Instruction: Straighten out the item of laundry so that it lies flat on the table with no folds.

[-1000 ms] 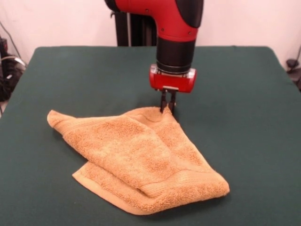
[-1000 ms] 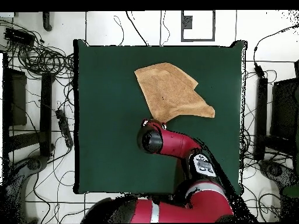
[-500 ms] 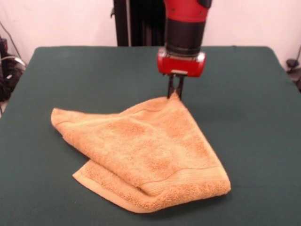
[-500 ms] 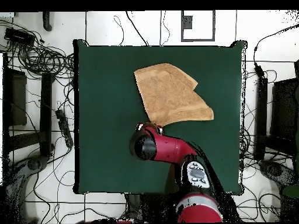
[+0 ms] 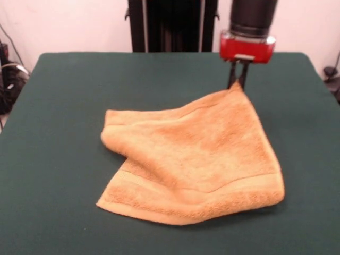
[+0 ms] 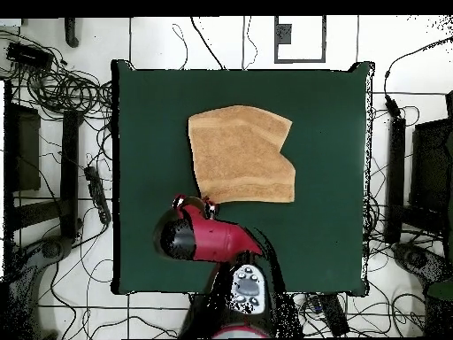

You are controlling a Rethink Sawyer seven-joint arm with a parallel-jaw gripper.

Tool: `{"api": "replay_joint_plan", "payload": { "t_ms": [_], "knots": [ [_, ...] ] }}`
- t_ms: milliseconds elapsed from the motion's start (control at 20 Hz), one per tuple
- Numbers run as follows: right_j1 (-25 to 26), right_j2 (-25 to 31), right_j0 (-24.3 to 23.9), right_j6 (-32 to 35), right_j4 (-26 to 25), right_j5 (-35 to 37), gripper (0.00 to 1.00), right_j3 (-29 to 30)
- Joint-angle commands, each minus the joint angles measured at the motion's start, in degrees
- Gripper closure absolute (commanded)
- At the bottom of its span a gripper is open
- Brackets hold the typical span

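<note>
The orange-tan towel (image 5: 202, 154) lies on the dark green table (image 5: 64, 95), with a fold along its left side and one corner drawn up toward the far right. My gripper (image 5: 237, 81) is shut on that far corner, just above the table. In the overhead view the towel (image 6: 241, 152) sits in the table's (image 6: 150, 124) upper middle. There the gripper (image 6: 205, 203) is at the towel's lower left corner, under the red arm (image 6: 208, 239).
Cables and dark equipment (image 6: 53, 106) lie on the floor around the table in the overhead view. The robot's black pedestal (image 5: 170, 24) stands behind the table's far edge.
My gripper has pulled the towel's corner up and to the right in the front view. The towel has spread wider and slid to the right with it.
</note>
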Motion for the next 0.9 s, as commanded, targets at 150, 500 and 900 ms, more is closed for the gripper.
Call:
{"api": "replay_joint_plan", "payload": {
  "t_ms": [150,500,900],
  "knots": [
    [1.4,1.8,7.4,22.2,10.5,0.2,1.00,6.9],
    [1.4,-0.2,11.5,26.1,14.9,1.6,1.00,7.9],
    [3.3,-0.5,12.3,29.2,17.6,-1.1,1.00,8.1]
  ]
}}
